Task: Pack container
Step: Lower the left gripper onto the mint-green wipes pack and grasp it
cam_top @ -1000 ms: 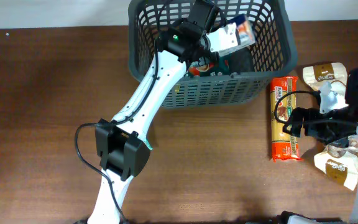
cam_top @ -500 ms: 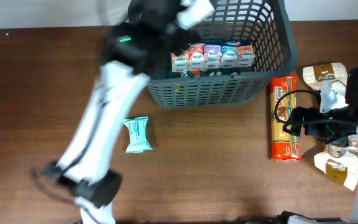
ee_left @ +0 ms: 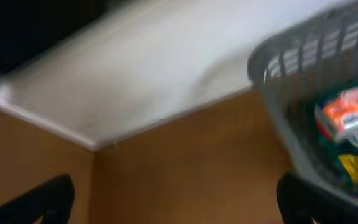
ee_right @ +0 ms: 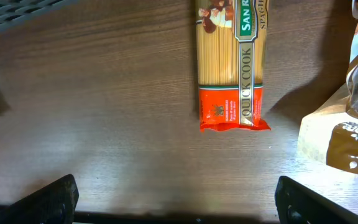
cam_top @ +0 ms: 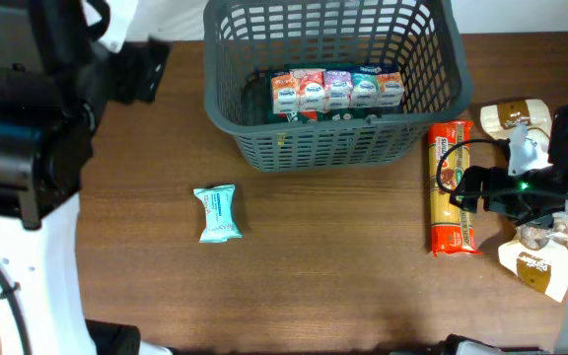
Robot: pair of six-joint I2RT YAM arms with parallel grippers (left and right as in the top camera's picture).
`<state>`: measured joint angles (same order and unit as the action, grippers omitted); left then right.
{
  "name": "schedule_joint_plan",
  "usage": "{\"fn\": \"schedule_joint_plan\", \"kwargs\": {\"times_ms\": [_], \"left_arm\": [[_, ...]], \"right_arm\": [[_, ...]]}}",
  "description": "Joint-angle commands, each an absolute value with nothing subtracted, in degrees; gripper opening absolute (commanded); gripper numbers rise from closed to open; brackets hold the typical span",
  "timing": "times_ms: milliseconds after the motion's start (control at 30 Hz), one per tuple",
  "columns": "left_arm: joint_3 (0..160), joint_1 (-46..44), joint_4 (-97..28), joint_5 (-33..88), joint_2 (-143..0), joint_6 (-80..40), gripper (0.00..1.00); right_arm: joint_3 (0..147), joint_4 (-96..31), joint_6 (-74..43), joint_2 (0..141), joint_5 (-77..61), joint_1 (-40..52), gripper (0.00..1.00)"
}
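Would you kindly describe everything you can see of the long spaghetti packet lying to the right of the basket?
The long narrow clear-plastic spaghetti packet shows pale strands, a beige QUICK COOK strip and an orange-red sealed near end. It lies flat and intact on the brown wooden table, its far end by the dark grey latticed plastic basket's right corner. A black cable crosses over it; the beige bag beside it lies apart.
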<state>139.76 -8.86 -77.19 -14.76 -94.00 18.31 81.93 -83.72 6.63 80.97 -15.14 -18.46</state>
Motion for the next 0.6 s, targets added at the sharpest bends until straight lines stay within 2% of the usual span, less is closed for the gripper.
{"fn": "schedule_joint_plan", "kwargs": {"times_ms": [0, 100, 267, 500, 567], "left_arm": [[135.7, -5.7, -79.7, -10.1, -94.8, 8.4, 1.0], [129.2, -2.7, -83.9, -5.4, -94.8, 4.1, 1.0], [111.0, 0.7, -84.4, -1.6, -94.8, -0.8, 0.9], [81.9, 1.0, -64.2, 13.8, -94.8, 1.0, 0.9], [75.2, 0.4, -57.8, 14.8, -94.8, 0.3, 0.91]], "right_arm": [[82.8, -83.5, 7.2, 81.0, -16.1, -18.8, 0.99], [82.8, -83.5, 7.8, 81.0, -16.1, -18.8, 0.99], [82.8, -83.5, 8.8, 81.0, -16.0, -18.8, 0.99], [82.8, -83.4, 8.8, 81.0, -16.1, -18.8, 0.99], [82.8, -83.4, 8.8, 81.0, -16.1, -18.8, 0.99]]}}
